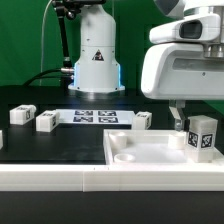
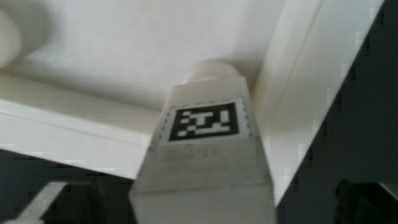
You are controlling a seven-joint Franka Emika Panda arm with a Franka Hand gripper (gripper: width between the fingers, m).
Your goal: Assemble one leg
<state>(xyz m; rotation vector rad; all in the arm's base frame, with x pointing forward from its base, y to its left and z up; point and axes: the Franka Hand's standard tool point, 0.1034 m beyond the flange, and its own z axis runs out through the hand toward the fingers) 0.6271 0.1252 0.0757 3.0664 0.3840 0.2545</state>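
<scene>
Exterior view: gripper [image 1: 190, 128] open beside the leg [image 1: 202, 137], which stands upright on the white tray-like part [image 1: 150, 158] toward the exterior view's right; three more legs [image 1: 46, 121] on the black table [image 1: 60, 145] near the marker board [image 1: 98, 117]. Wrist view: tagged leg [image 2: 208, 150] in front of the open gripper, pointing at the tray-like part's rim [image 2: 71, 105].

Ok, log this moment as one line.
gripper: open beside leg | leg: upright, on the tray-like part near its corner | other legs: loose on table
</scene>
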